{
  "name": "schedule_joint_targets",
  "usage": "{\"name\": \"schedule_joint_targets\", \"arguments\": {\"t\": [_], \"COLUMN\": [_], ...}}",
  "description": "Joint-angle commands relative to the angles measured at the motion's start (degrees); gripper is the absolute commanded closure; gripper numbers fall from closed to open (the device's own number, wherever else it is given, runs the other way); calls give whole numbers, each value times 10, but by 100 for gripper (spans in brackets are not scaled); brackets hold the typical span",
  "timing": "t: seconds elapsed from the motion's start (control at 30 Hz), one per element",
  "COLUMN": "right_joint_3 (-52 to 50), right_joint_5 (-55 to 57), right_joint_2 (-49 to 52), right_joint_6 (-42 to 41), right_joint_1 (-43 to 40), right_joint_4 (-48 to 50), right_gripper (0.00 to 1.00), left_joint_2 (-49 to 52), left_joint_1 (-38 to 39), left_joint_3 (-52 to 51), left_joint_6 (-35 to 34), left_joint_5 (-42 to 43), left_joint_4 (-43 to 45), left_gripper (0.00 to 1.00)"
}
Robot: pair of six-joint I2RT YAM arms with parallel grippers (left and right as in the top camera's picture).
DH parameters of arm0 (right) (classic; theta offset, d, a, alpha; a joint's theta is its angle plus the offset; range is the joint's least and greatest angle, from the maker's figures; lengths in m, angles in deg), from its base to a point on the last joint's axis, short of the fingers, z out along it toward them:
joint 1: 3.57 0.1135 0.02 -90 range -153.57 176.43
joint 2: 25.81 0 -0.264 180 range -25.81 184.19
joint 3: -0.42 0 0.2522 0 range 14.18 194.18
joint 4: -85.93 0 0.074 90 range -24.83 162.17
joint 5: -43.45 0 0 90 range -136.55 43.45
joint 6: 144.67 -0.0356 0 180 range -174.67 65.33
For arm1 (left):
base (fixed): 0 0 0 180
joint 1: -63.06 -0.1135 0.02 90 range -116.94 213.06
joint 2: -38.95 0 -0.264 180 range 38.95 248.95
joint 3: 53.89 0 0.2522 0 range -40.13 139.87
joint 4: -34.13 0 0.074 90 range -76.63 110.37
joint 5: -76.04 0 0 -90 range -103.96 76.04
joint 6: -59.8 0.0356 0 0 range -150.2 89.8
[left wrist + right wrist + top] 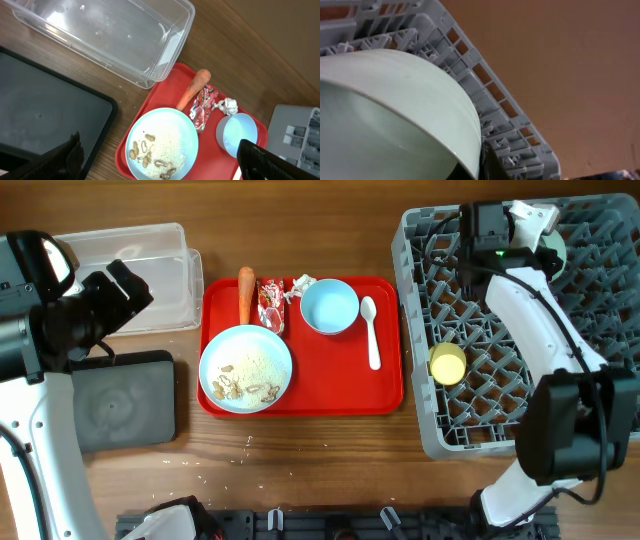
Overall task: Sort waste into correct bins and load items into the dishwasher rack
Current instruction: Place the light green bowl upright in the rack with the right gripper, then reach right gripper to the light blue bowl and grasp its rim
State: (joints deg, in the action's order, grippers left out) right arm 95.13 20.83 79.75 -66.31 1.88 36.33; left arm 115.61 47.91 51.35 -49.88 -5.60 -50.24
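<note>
On the flat red tray, a pale blue plate (245,368) carries beige peanut shells and crumbs (245,388). Behind it lie an orange carrot (246,293), a red-and-white wrapper (270,306) and a white paper scrap (302,284). A pale blue bowl (329,307) and a white spoon (371,332) sit to the right. A yellow-green cup (447,364) stands in the grey rack (430,420). My right gripper (540,235) is at the rack's far side, shut on the rim of a mint bowl (395,115). My left gripper (160,162) is open and empty, above the clear tub.
The clear tub (140,275) stands at the far left, and the black tray (125,402) lies in front of it. The red tray (385,395) lies between these bins and the rack. Small crumbs dot the wood in front of the tray.
</note>
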Motion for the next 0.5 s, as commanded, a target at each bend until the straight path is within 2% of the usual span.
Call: {"name": "schedule_joint_targets", "arguments": {"t": [0.0,0.37,0.47], "right_joint_3": [3,2,4], "right_joint_5": [20,-54,-104], "right_joint_2": [22,54,53], "right_joint_6": [42,55,55], "right_joint_1": [-2,6,25], "right_joint_4": [6,-41,-76], "right_gripper": [96,94,70], "left_joint_2": [0,0,0], "left_joint_1": [-2,-2,-2], "left_joint_3": [7,7,7], "left_joint_6": [-5,-5,-5], "left_joint_5": [-5,-5,-5], "left_joint_4": [0,0,0], "left_gripper": [0,0,0]}}
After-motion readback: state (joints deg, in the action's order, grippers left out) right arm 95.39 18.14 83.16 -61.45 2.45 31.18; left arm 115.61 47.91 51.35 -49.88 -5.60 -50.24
